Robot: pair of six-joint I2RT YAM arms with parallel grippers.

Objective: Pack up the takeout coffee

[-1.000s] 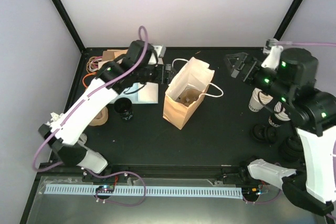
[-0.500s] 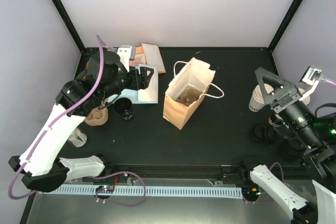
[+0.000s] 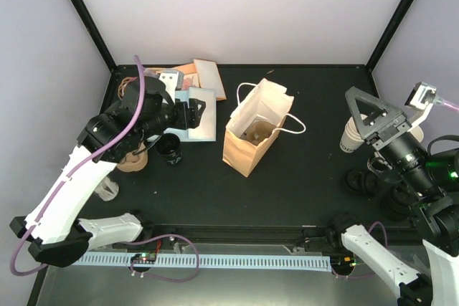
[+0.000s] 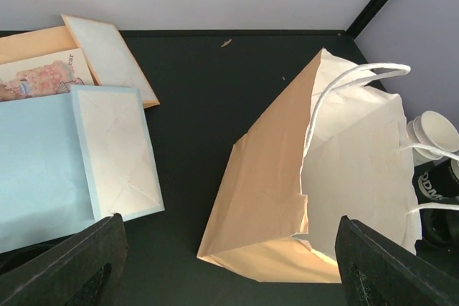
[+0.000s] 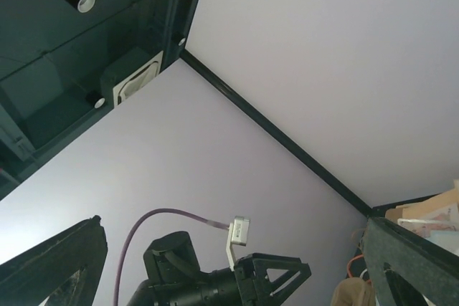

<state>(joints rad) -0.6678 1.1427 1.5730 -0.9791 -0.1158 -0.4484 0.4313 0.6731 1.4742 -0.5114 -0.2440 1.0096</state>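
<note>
Two arms, and neither holds anything. At ten o'clock on the table [image 3: 301, 170] the left gripper [image 3: 195, 111] hangs over the envelopes [image 3: 206, 125]. Its jaws are spread and empty, and it faces three o'clock towards the bag [image 3: 247, 148]. That looks like a stance for watching or steadying the bag rather than for fetching.

The bag stands upright at the centre with its mouth open and one handle flopped towards three o'clock, so it is ready to receive from that side.

The coffee [image 4: 429, 190] is not yet packed. It stands on the table at about nine o'clock, left of the bag and near the envelopes. From above it is partly hidden under the left arm.

The right gripper [image 3: 374, 114] is raised near three o'clock with its jaws wide apart and empty. Its wrist camera looks mostly at the walls and the left arm, so it would have to tip down before any grasp.
</note>
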